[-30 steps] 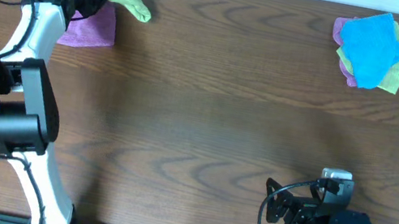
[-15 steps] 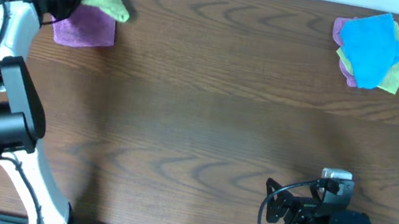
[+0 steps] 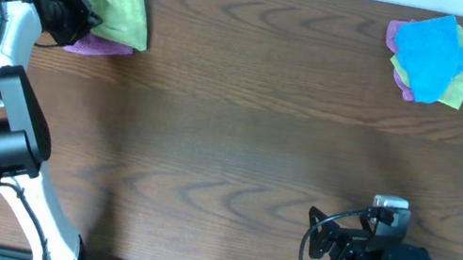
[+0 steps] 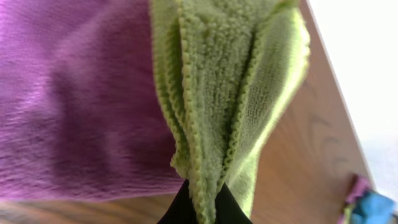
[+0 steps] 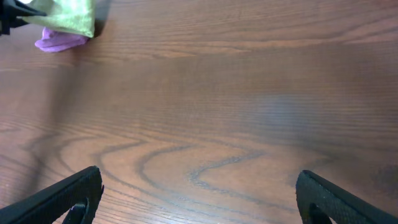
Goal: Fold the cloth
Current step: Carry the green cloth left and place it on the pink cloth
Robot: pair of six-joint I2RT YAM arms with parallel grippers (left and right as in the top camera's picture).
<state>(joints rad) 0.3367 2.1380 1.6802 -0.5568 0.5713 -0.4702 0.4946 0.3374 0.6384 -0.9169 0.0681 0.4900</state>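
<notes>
left gripper: fingers pressed together, pinching a bunched edge of the cloth, at the far left of the table.
cloth: lime green. One edge is gathered into the pinch, and the rest fans out to the right over the purple cloth.
why held so: probably a one-edge grab, to lay the green cloth down on the purple one.
fold state: no tidy crease is visible, so I judge the folding not yet begun.
purple cloth: under the green one and touching it. Only its near edge shows from overhead.
right gripper: fingers spread wide, holding nothing, at the near right and well apart from the cloth. It looks parked out of the way.
pile: far right. A blue cloth lies on top of yellow-green and pink pieces, none of them touched.
hidden: in the left wrist view the fingertips are cut off at the bottom. How much cloth is lifted or resting cannot be told. The cloth's full outline is not readable, and the lower cloths of the pile are mostly covered.
</notes>
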